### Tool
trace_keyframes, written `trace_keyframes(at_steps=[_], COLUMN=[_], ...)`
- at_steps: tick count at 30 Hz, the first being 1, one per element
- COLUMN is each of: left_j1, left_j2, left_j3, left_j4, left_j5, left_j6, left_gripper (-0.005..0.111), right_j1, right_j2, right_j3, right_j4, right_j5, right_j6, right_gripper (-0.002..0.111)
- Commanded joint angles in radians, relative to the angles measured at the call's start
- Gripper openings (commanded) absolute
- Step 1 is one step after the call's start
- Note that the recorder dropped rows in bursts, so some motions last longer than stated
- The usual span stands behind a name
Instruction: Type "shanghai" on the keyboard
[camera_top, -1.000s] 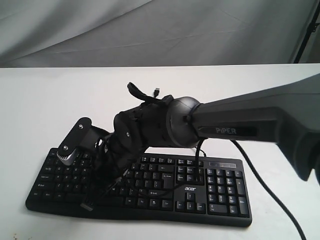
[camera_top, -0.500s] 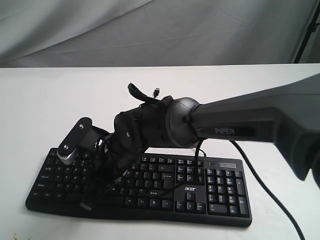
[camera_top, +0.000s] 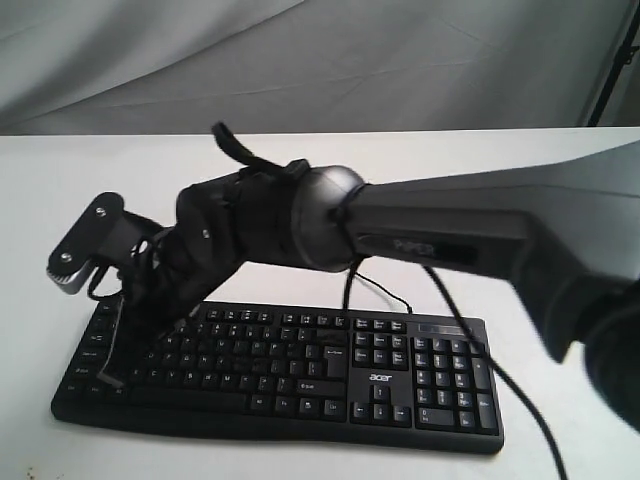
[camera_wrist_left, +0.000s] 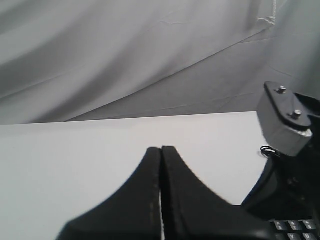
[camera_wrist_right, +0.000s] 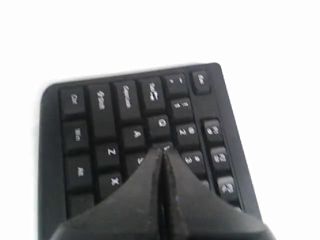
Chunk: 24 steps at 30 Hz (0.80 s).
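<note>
Because the clenched right hand points at crowded keys on the keyboard's left end, near the counter's front edge, it may press a neighbour instead of S.

You can read "acer" in white on the keyboard, well off from the right gripper, beside whose tip the keys read A, Z, X and Q; the label on the arm is blurred.

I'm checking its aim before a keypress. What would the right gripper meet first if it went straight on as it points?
The keyboard: the shut right gripper aims at a half-hidden key next to Q; which one is unclear.
</note>
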Motion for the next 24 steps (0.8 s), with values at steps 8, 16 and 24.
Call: trace_keyframes(at_steps=[8,16,24], left_j1=[-0.006,-0.006,-0.006], left_j2=[-0.002,-0.002,-0.002], left_j3=[0.002,0.002,0.002], left_j4=[0.0,0.0,0.0], left_j5=[-0.006,-0.006,-0.006], left_j6=[-0.003,-0.003,-0.003], left_gripper=[0.0,0.0,0.0], right_j1=[0.035,0.035,0.033], right_j2=[0.194,0.23,0.184], right_j3=[-0.304,-0.305,-0.305], right_j4=[-0.008,0.021,-0.044], right_j5=[0.173,0.182,0.238], right_j6=[-0.019,-0.027,0.0], right_gripper=[0.0,0.0,0.0])
